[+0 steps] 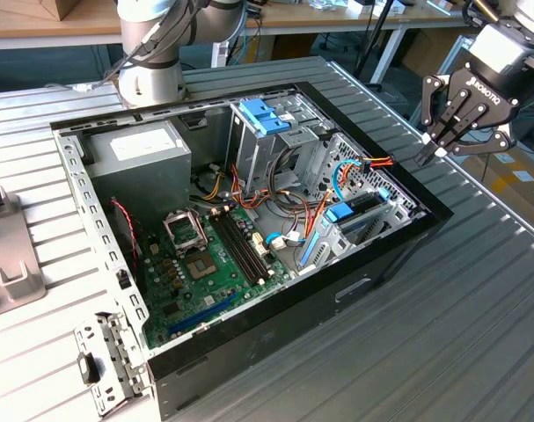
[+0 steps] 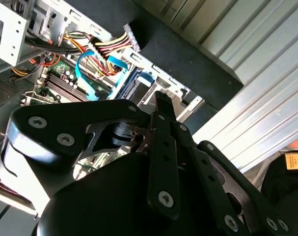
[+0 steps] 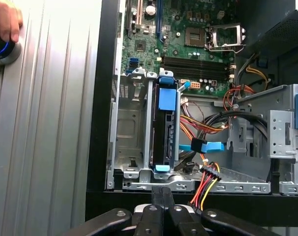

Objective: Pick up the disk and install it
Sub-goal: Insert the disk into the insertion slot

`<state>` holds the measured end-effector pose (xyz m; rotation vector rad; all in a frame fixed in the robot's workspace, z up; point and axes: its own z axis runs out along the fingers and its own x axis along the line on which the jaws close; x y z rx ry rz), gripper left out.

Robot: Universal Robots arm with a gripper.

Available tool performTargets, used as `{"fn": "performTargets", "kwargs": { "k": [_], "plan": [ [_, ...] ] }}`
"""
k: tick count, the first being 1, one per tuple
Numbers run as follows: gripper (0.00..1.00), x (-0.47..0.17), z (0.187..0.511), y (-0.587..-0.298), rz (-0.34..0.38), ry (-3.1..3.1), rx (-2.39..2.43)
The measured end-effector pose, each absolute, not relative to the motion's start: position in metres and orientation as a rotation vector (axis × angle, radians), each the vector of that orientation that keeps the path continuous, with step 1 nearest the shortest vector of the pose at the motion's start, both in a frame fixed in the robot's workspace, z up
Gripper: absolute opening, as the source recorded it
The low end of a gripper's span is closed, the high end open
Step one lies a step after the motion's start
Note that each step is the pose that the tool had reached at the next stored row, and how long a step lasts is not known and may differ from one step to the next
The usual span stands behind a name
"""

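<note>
The disk stands on edge in a slot of the metal drive bay at the case's edge, dark, with blue plastic pieces at both ends. In the exterior view the disk sits low in the case near the view's right wall. My gripper hangs outside the case, above the ribbed table at the exterior view's right, apart from the disk. Its fingers are shut with nothing between them. In the first wrist view my gripper points at the bay over the black case wall. The second wrist view has the gripper over the same corner.
The open computer case lies flat on the ribbed metal table. Inside are a motherboard, a grey power supply, a cage with light-blue handles and loose cables. A hand rests on a blue-lit button.
</note>
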<state>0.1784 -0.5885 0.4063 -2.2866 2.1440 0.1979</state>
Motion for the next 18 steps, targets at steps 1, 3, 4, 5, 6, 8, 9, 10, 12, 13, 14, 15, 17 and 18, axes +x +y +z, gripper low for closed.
{"fn": "performTargets", "kwargs": {
  "k": [1,3,4,5,6,8,9,10,12,13,14,15,17,18],
  "plan": [
    [0.11,0.1817,0.4055,-0.5882,0.199,2.145,-2.287],
    [0.11,0.1877,0.4043,-0.5877,0.202,2.145,-2.288],
    [0.11,0.1878,0.4044,-0.5877,0.202,2.146,-2.288],
    [0.11,0.188,0.4044,-0.5877,0.202,2.146,-2.288],
    [0.11,0.1883,0.4044,-0.5877,0.201,2.146,-2.288],
    [0.11,0.1885,0.4043,-0.5877,0.199,2.144,-2.287],
    [0.11,0.1884,0.4042,-0.5877,0.188,2.14,-2.283],
    [0.11,0.1884,0.4042,-0.5877,0.175,2.135,-2.279],
    [0.11,0.1881,0.4041,-0.5878,0.139,2.12,-2.266],
    [0.11,0.188,0.404,-0.5877,0.125,2.115,-2.261],
    [0.11,0.1879,0.4039,-0.5877,0.113,2.109,-2.257],
    [0.11,0.1879,0.4038,-0.5878,0.104,2.105,-2.253],
    [0.11,0.188,0.4038,-0.5878,0.102,2.105,-2.253],
    [0.11,0.1879,0.4038,-0.5877,0.101,2.104,-2.252]
  ]
}}
